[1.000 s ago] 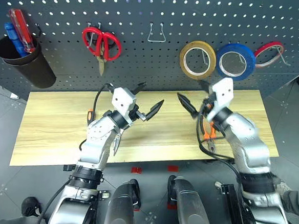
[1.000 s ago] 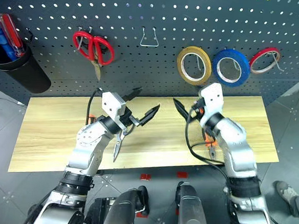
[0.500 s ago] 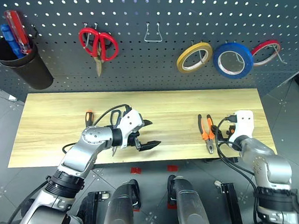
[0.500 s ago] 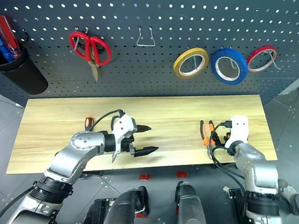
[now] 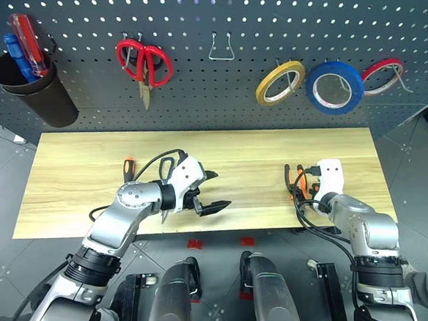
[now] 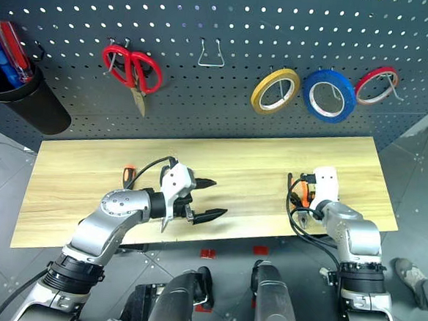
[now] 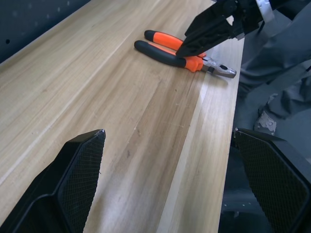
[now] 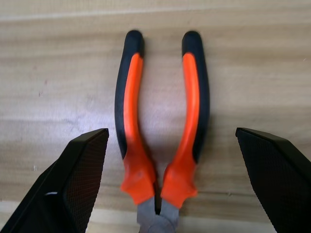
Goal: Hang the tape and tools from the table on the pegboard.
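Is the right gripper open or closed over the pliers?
Open. The right gripper has its fingers spread wide on both sides of the pliers, which lie flat on the table.

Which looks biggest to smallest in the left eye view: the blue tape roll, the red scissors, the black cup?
1. Black cup, clearly the biggest.
2. Red scissors, longer than the roll is wide, though slimmer.
3. Blue tape roll.
All three hang on the pegboard, so nearness hardly skews this.
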You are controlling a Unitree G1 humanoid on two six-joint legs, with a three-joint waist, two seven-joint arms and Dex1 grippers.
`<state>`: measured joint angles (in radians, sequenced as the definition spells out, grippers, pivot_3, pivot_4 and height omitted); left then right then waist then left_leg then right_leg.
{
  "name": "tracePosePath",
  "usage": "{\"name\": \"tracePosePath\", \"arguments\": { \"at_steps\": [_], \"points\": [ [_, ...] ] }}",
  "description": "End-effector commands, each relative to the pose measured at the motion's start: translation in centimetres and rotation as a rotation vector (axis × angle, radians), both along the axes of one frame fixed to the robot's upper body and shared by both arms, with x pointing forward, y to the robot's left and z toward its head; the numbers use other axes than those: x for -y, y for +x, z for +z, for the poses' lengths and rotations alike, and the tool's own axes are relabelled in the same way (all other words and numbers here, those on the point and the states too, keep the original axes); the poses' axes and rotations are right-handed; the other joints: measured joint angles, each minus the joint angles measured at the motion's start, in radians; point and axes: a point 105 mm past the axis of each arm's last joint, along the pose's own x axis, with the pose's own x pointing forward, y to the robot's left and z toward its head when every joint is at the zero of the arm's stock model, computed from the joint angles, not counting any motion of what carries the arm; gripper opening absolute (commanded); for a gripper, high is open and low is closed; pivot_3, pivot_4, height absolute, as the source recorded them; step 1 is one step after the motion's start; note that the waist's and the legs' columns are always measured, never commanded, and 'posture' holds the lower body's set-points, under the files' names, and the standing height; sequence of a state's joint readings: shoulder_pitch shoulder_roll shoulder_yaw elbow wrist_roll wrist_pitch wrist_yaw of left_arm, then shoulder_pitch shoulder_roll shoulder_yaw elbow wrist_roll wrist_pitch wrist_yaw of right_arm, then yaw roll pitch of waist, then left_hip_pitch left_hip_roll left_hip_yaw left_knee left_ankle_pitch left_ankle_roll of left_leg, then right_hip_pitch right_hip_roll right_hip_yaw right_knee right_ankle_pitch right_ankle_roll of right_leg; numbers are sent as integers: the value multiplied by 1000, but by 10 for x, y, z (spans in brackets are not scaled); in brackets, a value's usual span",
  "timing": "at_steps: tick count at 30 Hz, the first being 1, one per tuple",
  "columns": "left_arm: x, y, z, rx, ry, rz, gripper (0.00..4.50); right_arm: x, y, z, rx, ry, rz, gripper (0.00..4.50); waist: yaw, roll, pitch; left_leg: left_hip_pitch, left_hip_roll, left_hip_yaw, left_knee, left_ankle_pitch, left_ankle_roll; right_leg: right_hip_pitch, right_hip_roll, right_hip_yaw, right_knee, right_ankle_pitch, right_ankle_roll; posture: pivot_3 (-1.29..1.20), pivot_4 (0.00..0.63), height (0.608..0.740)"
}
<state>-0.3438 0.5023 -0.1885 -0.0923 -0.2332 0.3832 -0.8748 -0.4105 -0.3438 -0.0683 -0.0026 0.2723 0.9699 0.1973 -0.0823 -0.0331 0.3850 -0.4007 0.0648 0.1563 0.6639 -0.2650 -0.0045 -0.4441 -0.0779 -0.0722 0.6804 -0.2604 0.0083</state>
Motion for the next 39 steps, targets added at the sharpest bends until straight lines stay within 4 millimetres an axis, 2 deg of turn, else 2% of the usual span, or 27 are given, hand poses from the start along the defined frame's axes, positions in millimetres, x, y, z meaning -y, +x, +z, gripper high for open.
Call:
{"name": "tracePosePath", "arguments": {
  "at_steps": [1, 6, 9, 13, 14, 15, 18, 20, 22, 26, 31, 35, 39],
  "points": [
    [4, -5, 11, 49, -23, -15, 4500, -8, -3, -10, -33, -28, 30, 4477, 0, 0, 0, 0, 0, 0, 0, 0, 0, 0, 0, 0, 0, 0, 0, -97, 377, 740],
    [4, -2, 12, 56, -21, -10, 4500, -12, 5, -21, -66, -86, 33, 4477, -1, 0, 0, 1, 0, 0, 1, 0, 0, 1, 0, 0, 0, 0, 0, -99, 379, 740],
    [4, 1, 14, 65, -21, -4, 4500, -11, 5, -19, -56, -105, 41, 3907, 2, 0, 0, 1, 0, 0, 1, 0, 0, 1, 0, 0, 0, 0, 0, -94, 378, 740],
    [3, 3, 18, 77, -42, 5, 4500, -4, 1, -16, -48, -142, 46, 2713, 2, 0, 0, 1, 0, 0, 0, 0, 0, 1, 0, 0, 0, 0, 0, -102, 376, 740],
    [3, 4, 21, 88, -55, 9, 4500, -4, 0, -11, -33, -156, 69, 2716, 3, 0, 0, 1, 0, 0, 0, 0, 0, 1, 0, 0, 0, 0, 0, -102, 376, 740],
    [2, 5, 26, 113, -79, 21, 4500, -9, -2, -2, 4, -164, 120, 2716, 4, 0, 0, 1, 0, 0, 0, 0, 0, 1, 0, -1, 0, 0, 0, -105, 373, 740],
    [-4, 13, 45, 223, -186, 104, 4500, -47, -13, 45, 207, -98, 372, 2716, 6, 0, 0, 0, 0, 0, 0, 0, 0, 0, -1, 0, 0, 0, 0, -105, 370, 740],
    [-15, 19, 61, 334, -291, 206, 4500, -84, -37, 105, 445, 34, 625, 2716, -1, 0, 0, -1, 0, 0, 0, 0, 0, -1, -1, 0, 0, 0, 0, -102, 362, 740],
    [-26, 23, 71, 432, -367, 303, 4500, -100, -49, 157, 625, 146, 720, 2716, -10, 0, 0, 0, 1, 0, 0, 0, 0, -1, 1, 1, 0, 0, 0, -100, 356, 740],
    [-33, 26, 70, 532, -410, 406, 4500, -125, -55, 227, 860, 235, 844, 2716, -2, -1, -1, 0, 2, -5, 0, 1, -1, 1, 3, -3, 0, 1, 0, -95, 348, 740],
    [-34, 29, 71, 644, -459, 470, 4500, -156, -50, 286, 1101, 237, 905, 2715, 4, -1, -1, -3, -1, -5, 2, 0, 1, 1, -2, -5, -2, 1, -1, -94, 341, 740],
    [-32, 30, 76, 728, -475, 502, 4500, -173, -33, 308, 1235, 146, 869, 2715, 3, -2, -1, -6, -3, -6, 5, -1, 3, 0, -5, -10, -2, 1, -2, -79, 341, 740],
    [-33, 31, 76, 735, -492, 532, 4500, -185, -21, 328, 1357, 107, 797, 2715, 3, -2, -1, -9, -2, -10, 7, -1, 3, 1, -6, -19, -1, 1, -2, -65, 340, 740]
  ]
}}
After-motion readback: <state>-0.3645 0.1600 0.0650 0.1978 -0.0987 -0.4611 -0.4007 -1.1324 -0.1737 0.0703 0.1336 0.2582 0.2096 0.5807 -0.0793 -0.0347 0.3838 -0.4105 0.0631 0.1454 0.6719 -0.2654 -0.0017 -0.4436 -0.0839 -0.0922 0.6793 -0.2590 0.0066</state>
